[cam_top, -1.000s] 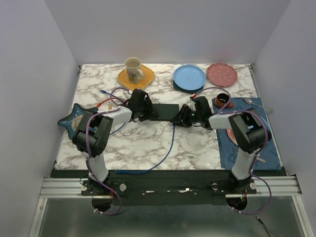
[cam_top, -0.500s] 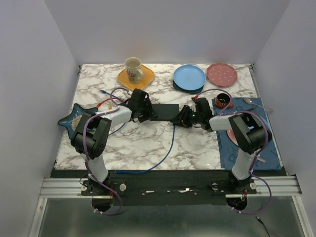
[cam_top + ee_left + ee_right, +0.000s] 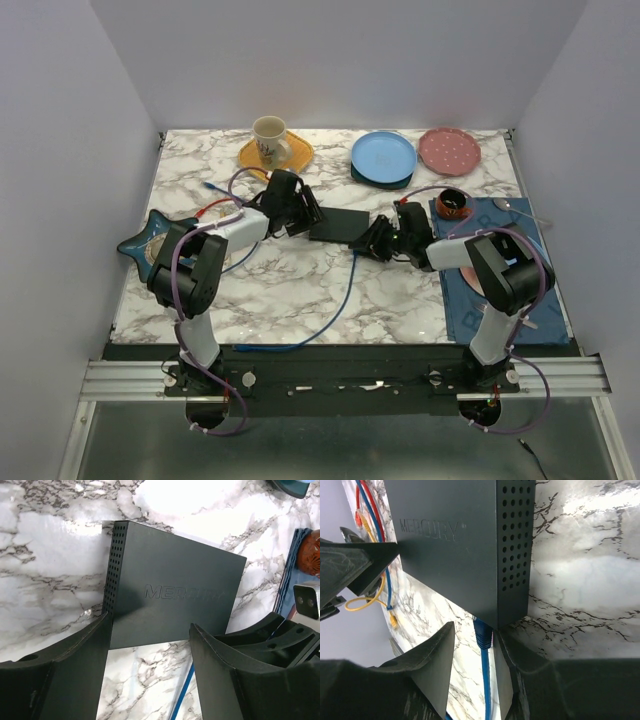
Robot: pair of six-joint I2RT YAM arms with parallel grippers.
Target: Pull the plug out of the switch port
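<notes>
The flat matte-black switch box (image 3: pixel 340 225) lies mid-table. A blue plug (image 3: pixel 481 636) sits in the port on its near long edge, and its blue cable (image 3: pixel 335 300) runs toward the table's front. My right gripper (image 3: pixel 472 630) is open with one finger on each side of the plug. The right finger is close against the plug and the left finger (image 3: pixel 432 662) stands apart from it. In the top view the right gripper (image 3: pixel 375 240) is at the box's right near corner. My left gripper (image 3: pixel 150 621) is open at the box's (image 3: pixel 170 595) left end (image 3: pixel 300 213), with its left finger (image 3: pixel 85 655) at the box's corner.
A mug on a yellow plate (image 3: pixel 272 145), a blue plate (image 3: pixel 383 157) and a pink plate (image 3: pixel 449 150) stand at the back. A brown cup (image 3: pixel 452 203) sits on a blue mat (image 3: pixel 500 285) at the right. Red, yellow and blue loose cables (image 3: pixel 215 205) and a star dish (image 3: pixel 150 240) lie at the left.
The left gripper has moved toward the back and the box has turned and shifted slightly right. The right gripper has barely moved, staying at the plug.
</notes>
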